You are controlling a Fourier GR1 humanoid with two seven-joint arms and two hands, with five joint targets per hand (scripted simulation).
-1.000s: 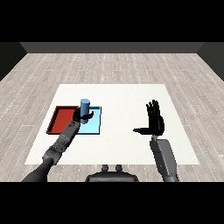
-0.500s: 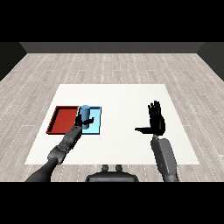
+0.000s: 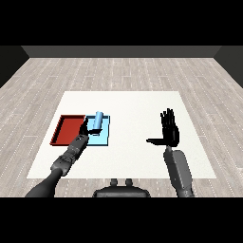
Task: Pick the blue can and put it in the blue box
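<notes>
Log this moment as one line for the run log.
left hand: beside blue can | can: tilted, over blue tray | red tray: nothing in it | right hand: open, raised

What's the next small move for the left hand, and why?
Probably draw the left hand back. The blue can appears tilted over the light blue tray, with the fingers close against it, so moving clear looks like what remains. The right hand is open, apart.

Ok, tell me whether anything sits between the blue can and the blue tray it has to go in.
Nothing visible does. The blue can is beside the left hand, tilted right over the light blue tray. The red tray lies beside it on the left, out of the path, and the right hand is held open far off to the right.
</notes>
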